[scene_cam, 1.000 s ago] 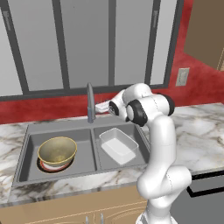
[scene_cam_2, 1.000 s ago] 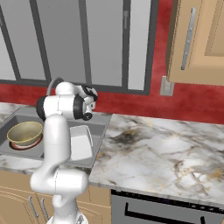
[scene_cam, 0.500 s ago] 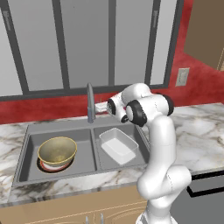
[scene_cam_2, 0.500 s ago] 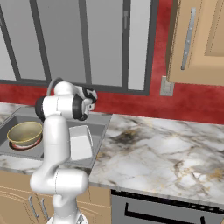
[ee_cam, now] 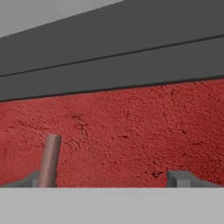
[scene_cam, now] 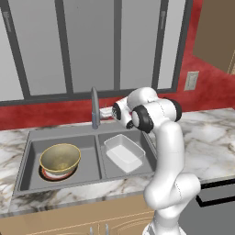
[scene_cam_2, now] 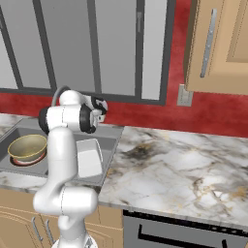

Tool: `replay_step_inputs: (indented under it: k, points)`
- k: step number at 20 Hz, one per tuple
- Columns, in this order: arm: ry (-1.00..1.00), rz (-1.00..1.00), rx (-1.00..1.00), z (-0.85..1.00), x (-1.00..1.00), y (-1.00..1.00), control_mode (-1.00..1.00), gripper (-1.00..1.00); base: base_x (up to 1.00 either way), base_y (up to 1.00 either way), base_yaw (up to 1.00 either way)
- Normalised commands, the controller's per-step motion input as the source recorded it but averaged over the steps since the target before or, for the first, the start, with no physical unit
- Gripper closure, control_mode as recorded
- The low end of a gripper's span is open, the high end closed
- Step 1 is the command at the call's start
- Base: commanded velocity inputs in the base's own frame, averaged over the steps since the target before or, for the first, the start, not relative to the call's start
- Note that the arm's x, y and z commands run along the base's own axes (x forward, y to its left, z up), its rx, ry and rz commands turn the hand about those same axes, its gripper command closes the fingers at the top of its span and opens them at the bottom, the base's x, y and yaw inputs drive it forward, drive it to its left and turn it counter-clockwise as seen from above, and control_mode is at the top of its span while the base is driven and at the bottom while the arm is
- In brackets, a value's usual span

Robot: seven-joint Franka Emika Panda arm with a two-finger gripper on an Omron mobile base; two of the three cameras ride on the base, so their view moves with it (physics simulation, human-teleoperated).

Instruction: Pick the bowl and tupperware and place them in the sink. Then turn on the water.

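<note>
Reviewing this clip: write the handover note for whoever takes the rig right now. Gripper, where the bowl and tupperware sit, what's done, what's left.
Gripper: open, holding nothing, up behind the sink by the faucet, facing the red back wall.
Bowl: in the sink's left basin, resting on a red-and-white plate.
Tupperware: in the right basin, lying flat.
Done: both items are in the sink.
Left: turn on the water. No stream runs from the spout; the hand view shows a slim rod, probably the lever, near one fingertip.

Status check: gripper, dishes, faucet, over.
Gripper open, empty, by grey faucet. Olive-gold bowl, white rectangular tupperware in grey double sink. No water.
</note>
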Motion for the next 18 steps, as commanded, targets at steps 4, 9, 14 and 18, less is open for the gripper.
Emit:
replay_step_inputs:
  k: [4, 9, 14, 18]
  points:
    - [0.0, 0.0, 0.01, -0.39, 0.11, -0.3, -1.0, -1.0, 0.0, 0.0, 0.0]
    - [0.0, -0.01, 0.02, -0.37, 0.06, -0.3, -1.0, -1.0, 0.0, 0.0, 0.0]
    - [0.0, -0.02, 0.03, -0.33, 0.01, -0.35, -1.0, -1.0, 0.0, 0.0, 0.0]
    - [0.0, -0.02, 0.04, -0.29, 0.0, -0.39, -1.0, -1.0, 0.0, 0.0, 0.0]
